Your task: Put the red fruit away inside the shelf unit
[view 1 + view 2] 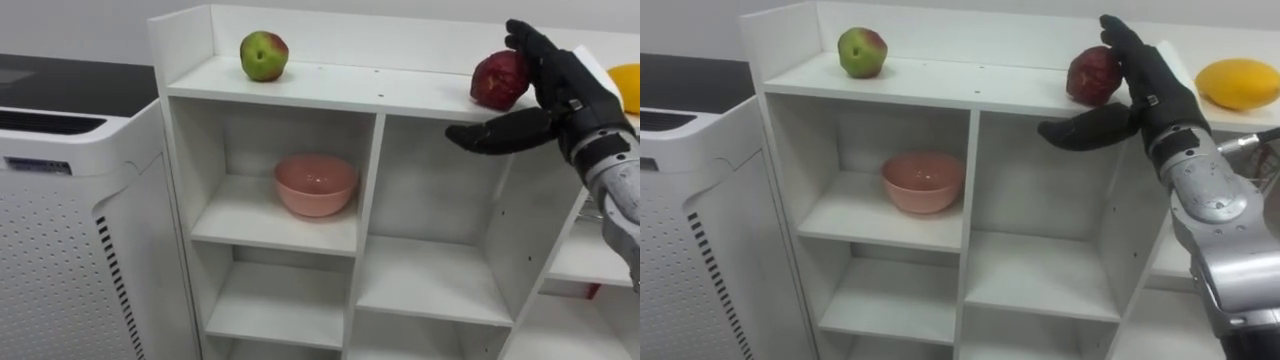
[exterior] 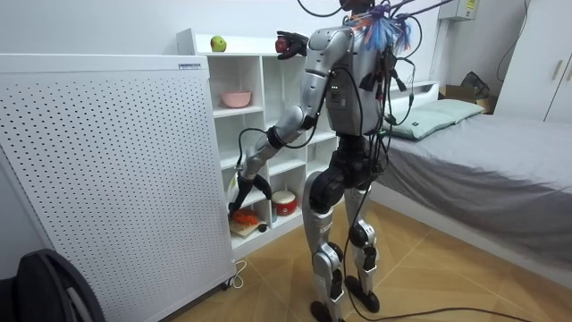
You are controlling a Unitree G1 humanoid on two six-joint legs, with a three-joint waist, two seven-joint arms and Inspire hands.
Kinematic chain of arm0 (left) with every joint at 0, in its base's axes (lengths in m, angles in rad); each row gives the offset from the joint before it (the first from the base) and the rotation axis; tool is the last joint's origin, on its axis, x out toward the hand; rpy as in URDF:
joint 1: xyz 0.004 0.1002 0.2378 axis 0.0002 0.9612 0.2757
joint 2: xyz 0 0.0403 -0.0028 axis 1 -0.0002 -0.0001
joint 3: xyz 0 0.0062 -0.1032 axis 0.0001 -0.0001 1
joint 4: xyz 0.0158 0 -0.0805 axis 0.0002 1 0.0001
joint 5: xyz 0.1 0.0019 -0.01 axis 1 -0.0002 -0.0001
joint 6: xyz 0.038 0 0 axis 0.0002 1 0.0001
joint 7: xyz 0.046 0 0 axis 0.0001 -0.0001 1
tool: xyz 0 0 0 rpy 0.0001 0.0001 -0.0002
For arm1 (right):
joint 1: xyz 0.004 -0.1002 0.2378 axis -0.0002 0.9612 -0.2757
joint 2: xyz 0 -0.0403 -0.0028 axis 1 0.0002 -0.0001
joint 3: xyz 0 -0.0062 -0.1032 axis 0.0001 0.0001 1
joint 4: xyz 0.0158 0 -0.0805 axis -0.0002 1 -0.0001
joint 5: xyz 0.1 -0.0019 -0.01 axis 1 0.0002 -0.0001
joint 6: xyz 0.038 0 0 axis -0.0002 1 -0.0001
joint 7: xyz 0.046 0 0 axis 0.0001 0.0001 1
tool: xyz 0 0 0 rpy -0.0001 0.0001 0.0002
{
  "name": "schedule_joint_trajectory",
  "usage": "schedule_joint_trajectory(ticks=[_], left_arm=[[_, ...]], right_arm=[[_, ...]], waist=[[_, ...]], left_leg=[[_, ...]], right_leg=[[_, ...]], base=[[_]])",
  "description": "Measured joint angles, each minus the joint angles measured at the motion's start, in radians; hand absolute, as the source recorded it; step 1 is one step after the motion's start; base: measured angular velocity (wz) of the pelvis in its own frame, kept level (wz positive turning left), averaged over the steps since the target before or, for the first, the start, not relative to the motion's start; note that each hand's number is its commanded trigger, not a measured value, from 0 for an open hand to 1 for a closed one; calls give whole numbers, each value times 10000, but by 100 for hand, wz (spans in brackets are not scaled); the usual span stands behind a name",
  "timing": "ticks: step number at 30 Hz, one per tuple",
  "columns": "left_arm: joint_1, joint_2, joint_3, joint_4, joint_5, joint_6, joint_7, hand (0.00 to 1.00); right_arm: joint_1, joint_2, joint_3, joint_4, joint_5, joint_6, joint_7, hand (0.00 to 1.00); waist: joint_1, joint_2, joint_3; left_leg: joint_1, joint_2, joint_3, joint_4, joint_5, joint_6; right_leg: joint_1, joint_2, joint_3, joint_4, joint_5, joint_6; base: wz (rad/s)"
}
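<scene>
Right hand [image 1: 562, 95] spread open against the dark red fruit [image 1: 498, 80] on top of the white closet [image 1: 372, 180].

Its fingers stood straight up at the fruit's right side, touching it, while the thumb stretched out to the left below the top board's front edge, pinching nothing. The fruit sat on the top board, above the middle column of compartments. A green-and-red apple [image 1: 264, 56] rested well apart at the left end of the same board, and a yellow fruit [image 1: 1238, 83] lay on top just right of the hand. A pink bowl [image 1: 316, 185] sat in the upper left compartment. A white perforated appliance [image 1: 60, 250] stood against the closet's left side. In the room view the robot stood upright facing the closet, its left hand [image 2: 243, 190] down by the lower compartments, too small there to tell its state.
</scene>
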Motion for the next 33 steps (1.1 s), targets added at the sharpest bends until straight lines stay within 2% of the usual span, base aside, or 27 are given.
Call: schedule_joint_trajectory(ticks=[19,22,25,28,33], left_arm=[[-119,1,-26,21,-4,132,-242,0],[-227,3,-26,22,0,117,-241,0],[-241,2,-20,27,-7,63,-218,0],[-244,2,-18,53,-48,-14,-144,0],[-277,-2,-33,613,-273,-262,-39,0]], right_arm=[[-374,-2,84,0,-256,-41,-124,100],[-371,1,94,-8,-245,-41,4,100],[-370,5,94,-204,-100,-30,195,100],[-272,35,110,-1057,-215,-17,276,100],[360,101,341,-3222,-240,-54,404,100]], waist=[[-7,14,-4],[-4,69,5],[-38,253,-10],[-30,421,-18],[-38,443,-14]], left_leg=[[13,7,-2,6,2,-4],[21,-1,18,5,2,-3],[14,-7,69,0,2,-3],[31,-3,132,-25,3,-4],[362,28,141,-155,14,-23]], right_leg=[[1,6,42,1,0,0],[5,3,113,-2,1,0],[-11,-7,150,1,1,2],[-35,0,178,2,1,1],[203,78,333,-39,0,0]], base=[[0],[-1],[-5],[-7],[-3]])
